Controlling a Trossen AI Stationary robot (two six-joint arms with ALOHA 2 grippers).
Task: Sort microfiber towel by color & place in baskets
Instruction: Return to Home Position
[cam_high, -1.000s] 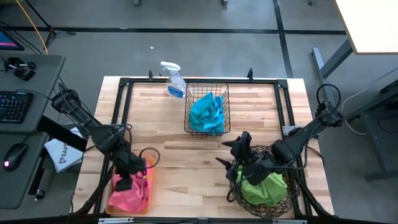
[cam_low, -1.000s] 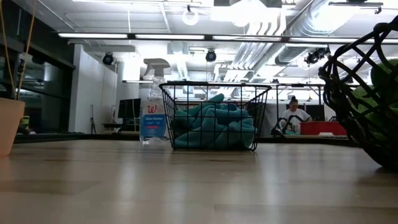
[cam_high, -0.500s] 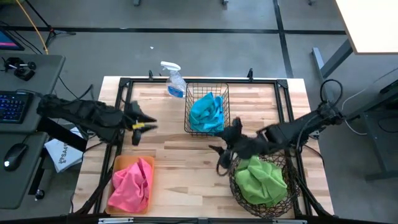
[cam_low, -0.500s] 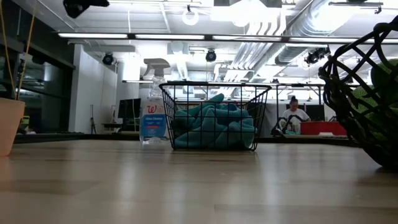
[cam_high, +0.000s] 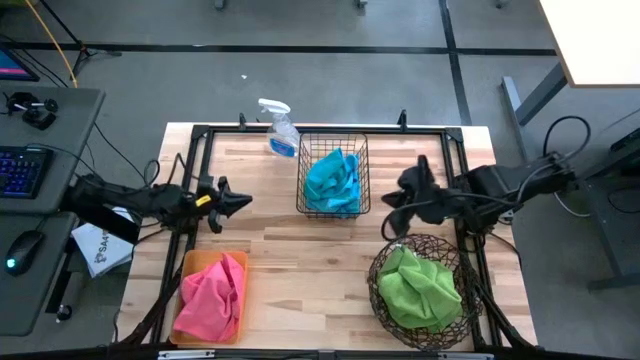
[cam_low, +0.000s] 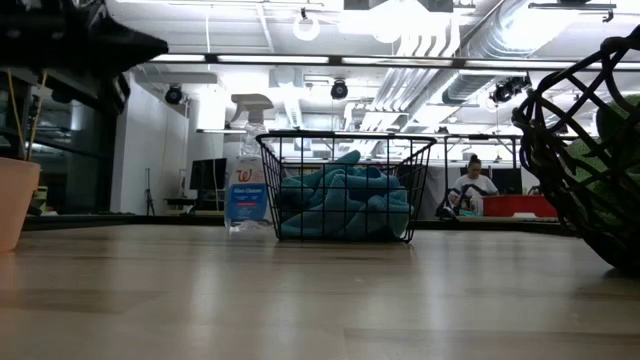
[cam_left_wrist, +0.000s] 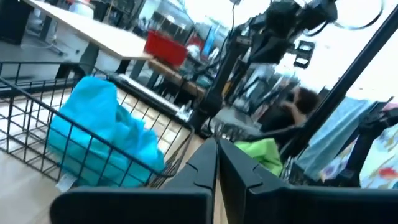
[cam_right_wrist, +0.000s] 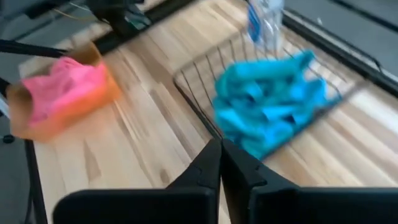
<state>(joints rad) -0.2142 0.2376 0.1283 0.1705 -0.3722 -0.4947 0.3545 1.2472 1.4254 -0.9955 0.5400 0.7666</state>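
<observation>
The wooden bench (cam_high: 270, 262) carries three containers, each holding cloths of one colour. The black rectangular wire-grid basket (cam_high: 300, 180) stands at the middle of the far side and holds the teal blue microfiber towels (cam_high: 332, 180). The round dark-brown woven basket (cam_high: 373, 290) sits at the near right corner and holds the bright green microfiber towels (cam_high: 420, 290). The shallow orange rectangular tray (cam_high: 193, 262) lies at the near left corner and holds the hot pink microfiber towels (cam_high: 210, 300). A clear spray bottle with a white trigger (cam_high: 280, 135) stands just beside the wire-grid basket, at its far left corner. The left gripper (cam_left_wrist: 216, 144) hangs above the left edge of the bench, beyond the far end of the tray and pointing toward the wire-grid basket; its jaws are pressed together and hold nothing. The right gripper (cam_right_wrist: 220, 144) hangs between the wire-grid basket and the woven basket, on the right side; its jaws are likewise pressed together and empty.
</observation>
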